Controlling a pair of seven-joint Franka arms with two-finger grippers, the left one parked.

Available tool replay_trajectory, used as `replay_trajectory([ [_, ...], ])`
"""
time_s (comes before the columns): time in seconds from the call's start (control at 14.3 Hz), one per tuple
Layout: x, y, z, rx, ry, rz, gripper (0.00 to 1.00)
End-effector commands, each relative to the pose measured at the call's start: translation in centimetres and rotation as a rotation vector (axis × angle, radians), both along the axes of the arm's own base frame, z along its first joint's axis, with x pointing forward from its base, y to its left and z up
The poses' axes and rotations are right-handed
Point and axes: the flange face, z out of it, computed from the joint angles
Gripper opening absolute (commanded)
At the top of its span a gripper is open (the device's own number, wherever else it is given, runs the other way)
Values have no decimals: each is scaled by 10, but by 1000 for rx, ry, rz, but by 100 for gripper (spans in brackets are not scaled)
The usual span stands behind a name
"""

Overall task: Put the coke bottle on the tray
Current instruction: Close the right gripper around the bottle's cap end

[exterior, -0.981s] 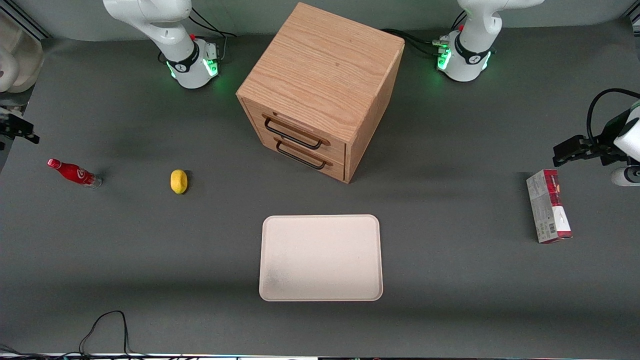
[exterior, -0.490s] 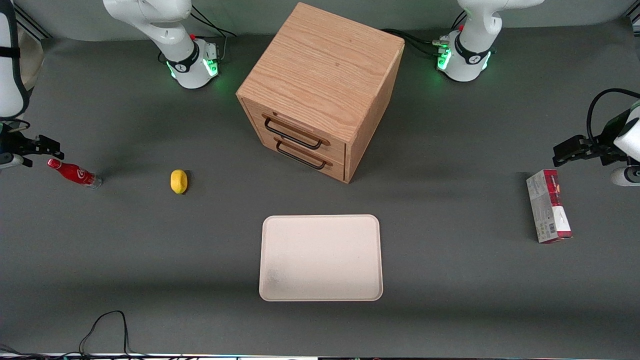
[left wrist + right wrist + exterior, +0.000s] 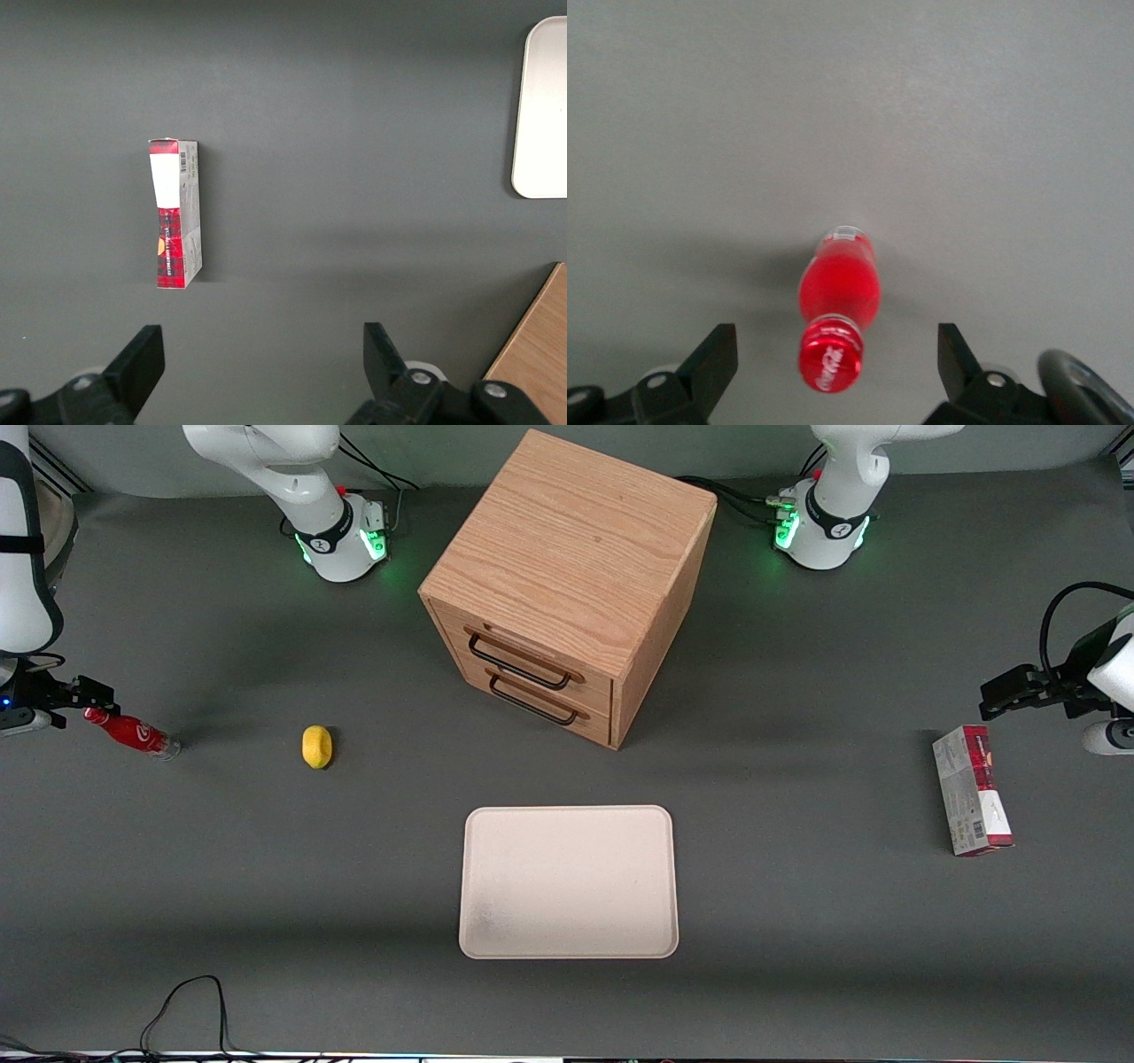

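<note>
Coke bottle [image 3: 131, 732]: slim, red, red cap, clear base; stands on the dark grey table [image 3: 797, 921] at the working arm's end, well apart from the tray [image 3: 568, 881]; in the front view it appears slanted, cap toward the table's edge. Gripper [image 3: 73, 695]: in the front view a dark shape at the picture's edge, just above the bottle's cap, its finger spacing not readable there; the right wrist view supplies this, looking down on the cap [image 3: 830, 356] and red body, with the two black fingers [image 3: 709, 365] spread wide, one on each side of the bottle and both clear of it, holding nothing (gripper midpoint [image 3: 833, 367] lies about over the cap). Tray: cream-white, rectangular, rounded corners, low rim; flat on the table, nearer the front camera than the cabinet [image 3: 567, 584]; nothing on it; one edge also shows in the left wrist view [image 3: 542, 111]. Lemon [image 3: 317, 746]: small, yellow; on the table between the bottle and the cabinet, roughly level with the bottle, touching neither; seen in the front view only. Cabinet: oak-coloured wood, two drawers with dark wire handles [image 3: 518, 664], both shut, turned at an angle to the tray. Carton [image 3: 972, 802]: red and grey, lying flat toward the parked arm's end of the table; the left wrist view shows its white end and barcode [image 3: 174, 212], which the front view renders only faintly. Cable [image 3: 190, 1001]: black, looped at the table edge nearest the front camera.
</note>
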Motion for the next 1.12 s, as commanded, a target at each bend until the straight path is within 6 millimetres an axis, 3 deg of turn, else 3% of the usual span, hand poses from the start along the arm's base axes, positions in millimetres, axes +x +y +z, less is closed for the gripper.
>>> replay_trajectory([
  [0.0, -2, -8, -7, 3, -4, -16, 100],
  [0.28, -6, -7, -9, 14, 5, -36, 99],
  [0.35, -7, -7, -9, 15, 5, -36, 93],
  [0.7, -4, 1, -11, 27, 19, -24, 55],
  [0.84, -3, 2, -10, 28, 19, -19, 30],
  [1.05, -3, 2, -9, 29, 17, -17, 0],
])
